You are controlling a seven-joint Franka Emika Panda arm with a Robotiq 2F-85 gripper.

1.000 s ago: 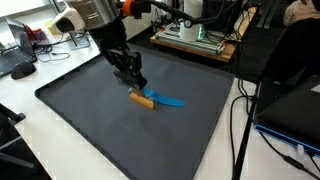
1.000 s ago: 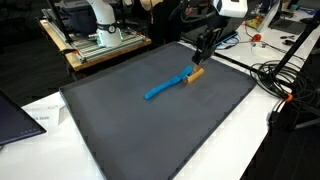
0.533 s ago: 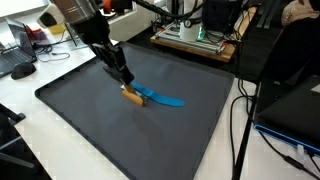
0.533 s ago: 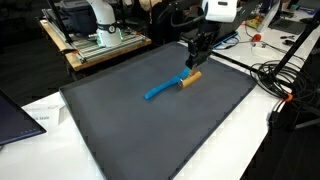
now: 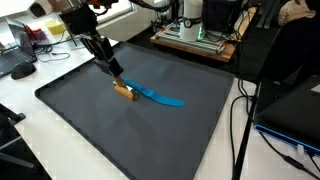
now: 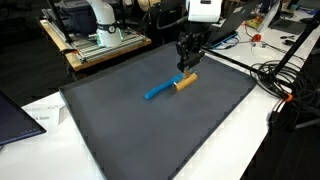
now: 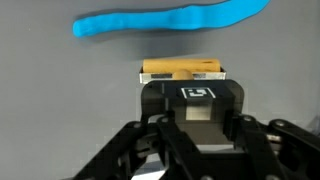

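Note:
My gripper [image 7: 190,92] is shut on a small tan wooden roller [image 7: 180,68], which shows just past the dark fingertips in the wrist view. Both exterior views show the gripper [image 5: 116,79] [image 6: 185,66] reaching down onto the roller [image 5: 124,93] [image 6: 187,79] on the dark grey mat [image 5: 110,135] [image 6: 150,130]. A long flat blue piece [image 5: 160,97] [image 6: 160,90] [image 7: 170,20] lies on the mat beside the roller, with one end close to it. I cannot tell whether the roller rests on the mat or hangs just above it.
A white table [image 5: 30,130] surrounds the mat. A machine on a wooden board [image 5: 195,38] [image 6: 100,40] stands behind it. Black cables [image 5: 240,120] [image 6: 285,85] trail along one side. A keyboard and mouse [image 5: 18,68] lie on a desk, and a laptop corner [image 6: 15,115] lies near the mat.
The gripper has carried the roller sideways across the mat, and the arm has swung with it. The blue piece stays about where it was, with more of its length now showing.

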